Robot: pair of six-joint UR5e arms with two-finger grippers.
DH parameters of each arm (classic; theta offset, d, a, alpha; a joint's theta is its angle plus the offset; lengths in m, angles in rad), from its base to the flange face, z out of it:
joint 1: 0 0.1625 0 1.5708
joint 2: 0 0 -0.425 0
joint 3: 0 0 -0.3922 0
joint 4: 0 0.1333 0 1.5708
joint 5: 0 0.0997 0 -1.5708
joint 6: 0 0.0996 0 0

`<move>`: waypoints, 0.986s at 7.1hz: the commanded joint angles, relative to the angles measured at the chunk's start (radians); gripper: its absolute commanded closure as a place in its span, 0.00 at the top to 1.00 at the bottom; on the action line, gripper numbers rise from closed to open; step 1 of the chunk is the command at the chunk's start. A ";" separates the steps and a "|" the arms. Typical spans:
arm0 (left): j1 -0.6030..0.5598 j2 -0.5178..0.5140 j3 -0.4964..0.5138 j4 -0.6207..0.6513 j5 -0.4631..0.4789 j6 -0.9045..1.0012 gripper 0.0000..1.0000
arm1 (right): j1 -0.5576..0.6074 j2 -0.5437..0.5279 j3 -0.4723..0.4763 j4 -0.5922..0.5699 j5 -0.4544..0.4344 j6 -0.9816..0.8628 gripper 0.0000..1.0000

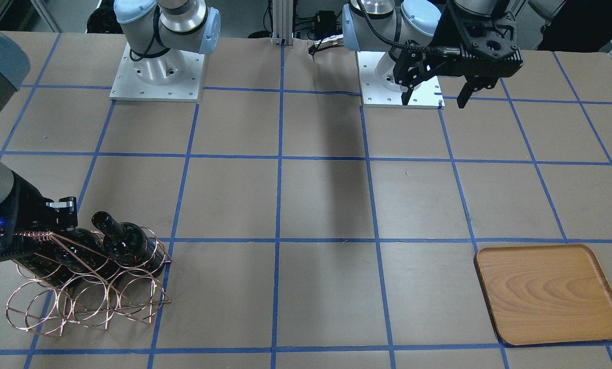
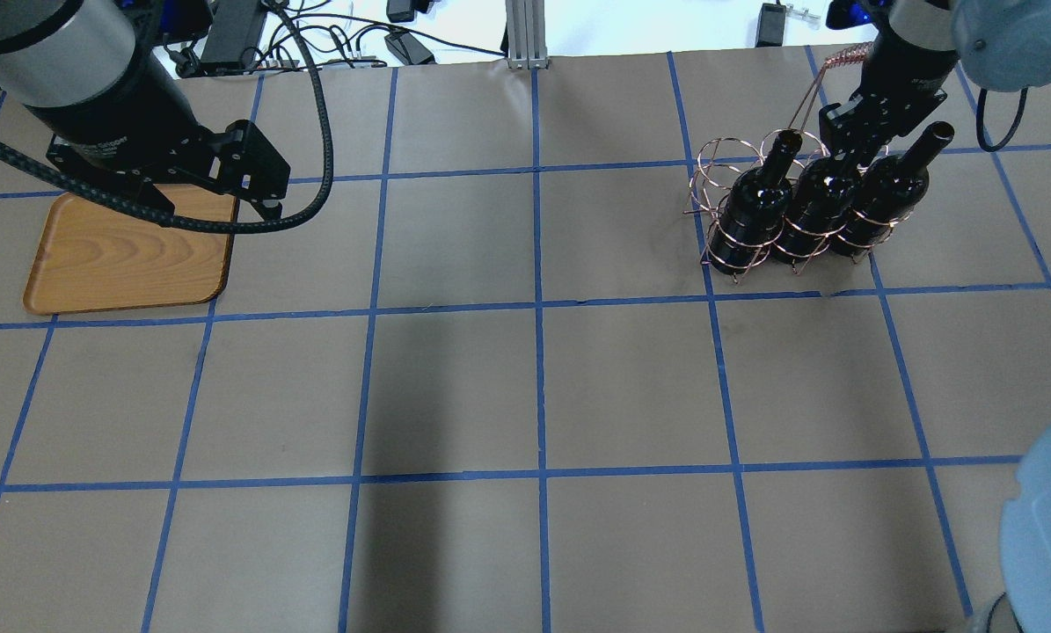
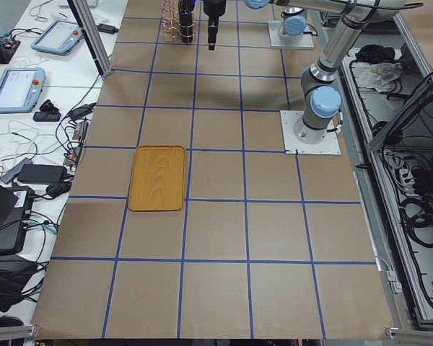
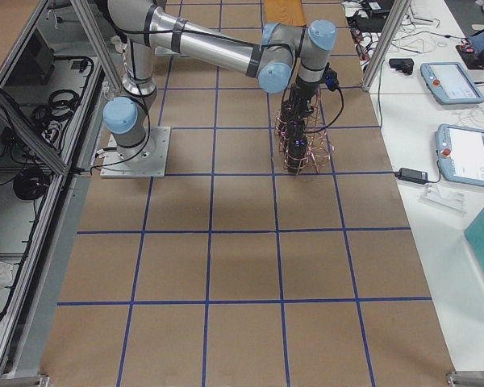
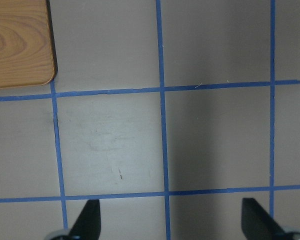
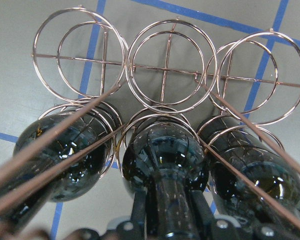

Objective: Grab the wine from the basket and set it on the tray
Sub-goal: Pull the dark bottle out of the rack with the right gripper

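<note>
Right claw [image 6: 167, 222] grips middle wine [image 6: 162, 160] by neck; left claw [image 5: 171, 215] spread, idle. We'd draw it straight along its axis, clearing basket [image 6: 167, 67] loops.

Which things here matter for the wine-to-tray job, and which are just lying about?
Job: middle wine bottle, gripped by right end effector; other two bottles; basket; tray.
Lying about: teach pendants, cables, off the table.
</note>
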 commanded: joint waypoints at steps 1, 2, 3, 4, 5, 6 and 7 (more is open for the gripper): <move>0.000 0.000 0.000 0.000 0.000 0.000 1.00 | 0.000 0.001 0.000 -0.007 0.000 0.000 0.37; 0.000 0.002 0.000 0.000 0.002 0.000 1.00 | 0.000 0.001 0.000 -0.007 0.001 0.002 0.30; 0.000 0.002 0.000 0.000 0.002 0.000 1.00 | 0.000 0.001 0.000 -0.001 0.001 0.000 0.00; 0.000 0.002 0.000 0.000 0.002 0.000 1.00 | 0.000 0.000 -0.001 0.003 0.000 0.000 0.00; 0.000 0.002 0.000 -0.002 0.002 0.000 1.00 | 0.000 -0.006 -0.006 0.008 -0.002 0.002 0.00; 0.000 0.002 0.000 0.000 0.002 0.000 1.00 | 0.001 -0.016 -0.011 0.010 -0.002 0.003 0.00; 0.000 0.002 0.000 0.000 0.002 0.000 1.00 | 0.006 -0.040 -0.011 0.011 -0.003 0.008 0.00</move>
